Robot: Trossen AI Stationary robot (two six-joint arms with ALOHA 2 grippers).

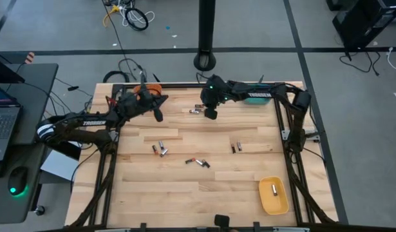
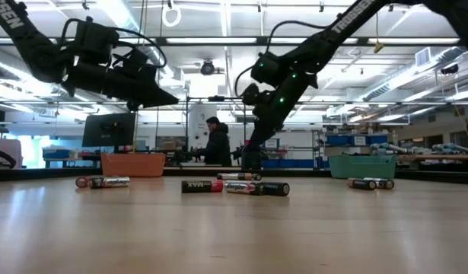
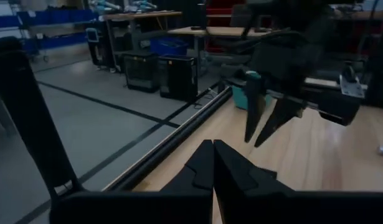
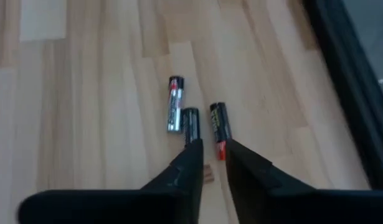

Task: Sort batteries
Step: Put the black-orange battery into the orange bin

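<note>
Three batteries (image 4: pixel 192 115) lie on the table (image 1: pixel 185 193) near its far edge, just ahead of the right gripper (image 4: pixel 211 157), whose fingers stand slightly apart and hold nothing. More cells lie scattered mid-table, one in the yellow bin (image 1: pixel 273 196). The left gripper (image 3: pixel 213 163) hovers near the orange bin (image 2: pixel 132 164), fingers together and empty, well apart from any battery.

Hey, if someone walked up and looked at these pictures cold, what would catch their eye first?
Probably the two dark arms meeting over the table's far edge: the right end effector hangs just above three batteries, while the left end effector, shut and empty, sits off to their left. Next, the small batteries scattered mid-table, and the yellow bin at the near right corner with one battery inside.
</note>
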